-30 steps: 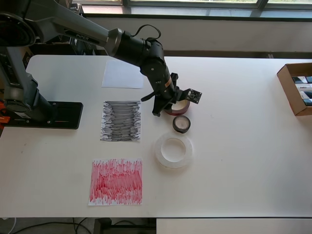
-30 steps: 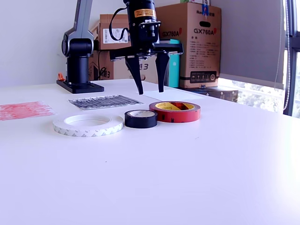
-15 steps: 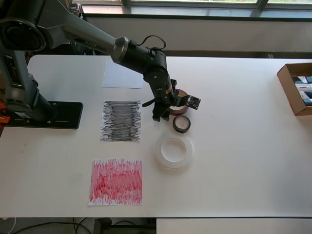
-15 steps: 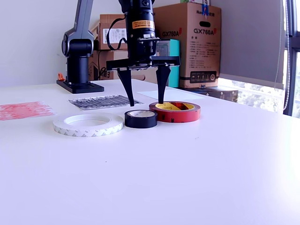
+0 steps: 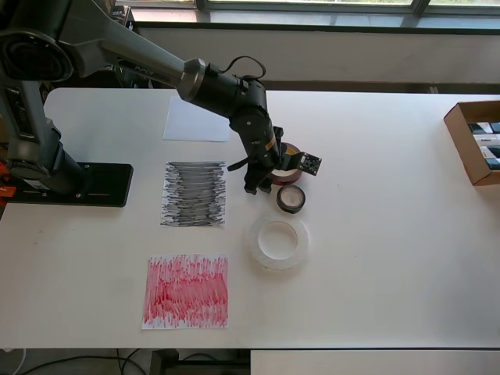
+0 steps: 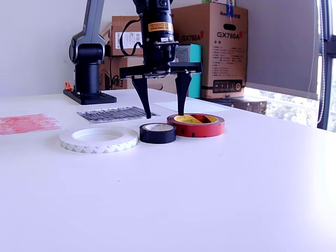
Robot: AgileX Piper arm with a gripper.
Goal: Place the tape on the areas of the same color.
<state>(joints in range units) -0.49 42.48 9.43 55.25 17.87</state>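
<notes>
My gripper (image 5: 266,173) (image 6: 164,115) stands open, pointing straight down, low over the table. One finger is above the dark red tape roll (image 5: 286,173) (image 6: 196,125); the other is outside its rim, toward the black-scribbled sheet (image 5: 194,194) (image 6: 116,113). The small black roll (image 5: 291,198) (image 6: 158,133) lies just beside the red roll. The larger whitish roll (image 5: 279,242) (image 6: 98,139) sits further along. The red-scribbled sheet (image 5: 187,291) (image 6: 26,123) and the plain white sheet (image 5: 197,119) bear nothing.
The arm's black base plate (image 5: 78,184) (image 6: 89,96) sits at the overhead view's left. An open cardboard box (image 5: 474,141) stands at that view's right table edge. Stacked cartons (image 6: 215,47) rise behind the table in the exterior view.
Over the last second the gripper came down toward the red roll and its fingers spread wider. In the last half second it has barely moved.
</notes>
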